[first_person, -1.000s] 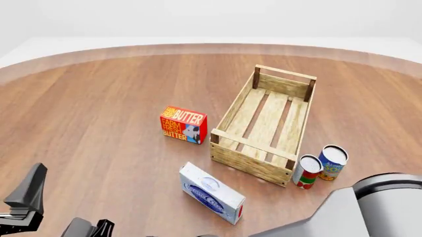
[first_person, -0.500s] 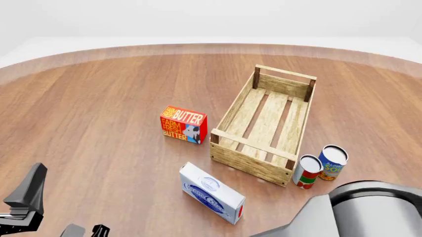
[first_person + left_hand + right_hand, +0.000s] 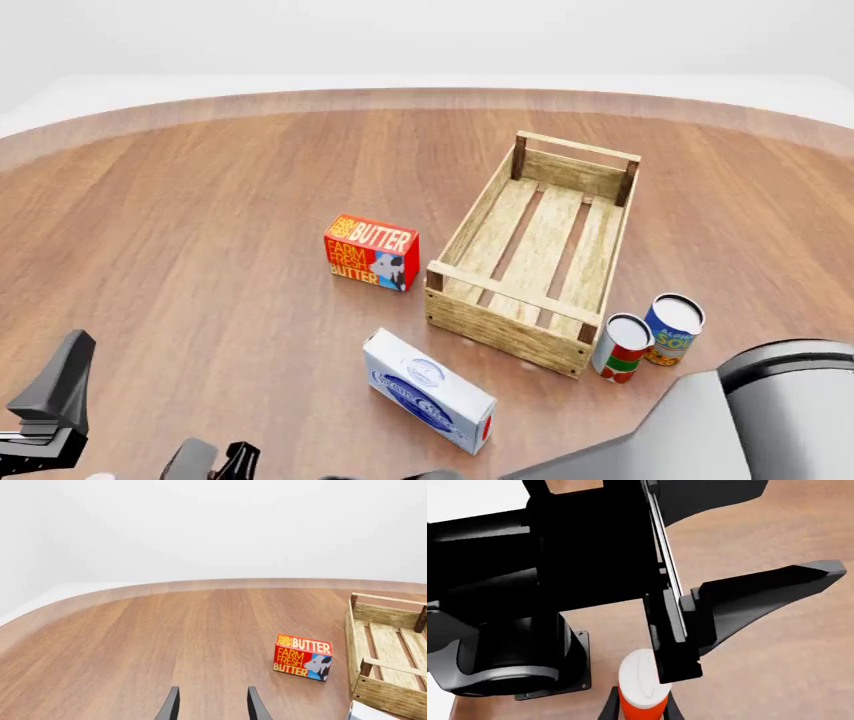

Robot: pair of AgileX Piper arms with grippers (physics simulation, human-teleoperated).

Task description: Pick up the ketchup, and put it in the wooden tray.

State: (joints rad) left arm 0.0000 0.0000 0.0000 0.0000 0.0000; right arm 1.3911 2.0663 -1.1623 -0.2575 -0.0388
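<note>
A bare simulated test space rather than any lived-in room: a rounded wood-grain surface (image 3: pixel 200 250) sits against blank white walls, with flat, even rendered lighting. Grocery items — a butter box (image 3: pixel 371 252), two cans (image 3: pixel 647 335), a white carton (image 3: pixel 430 391) — stand beside a slatted wooden tray (image 3: pixel 497 330).

table (image 3: pixel 200 200): round, brown wood grain | crate (image 3: pixel 470 318): on it, right of centre | butter box (image 3: pixel 371 251): just left of crate | white box (image 3: pixel 429 390): near crate's front-left corner | two cans (image 3: pixel 647 335): upright, touching, by crate's front-right corner
</note>
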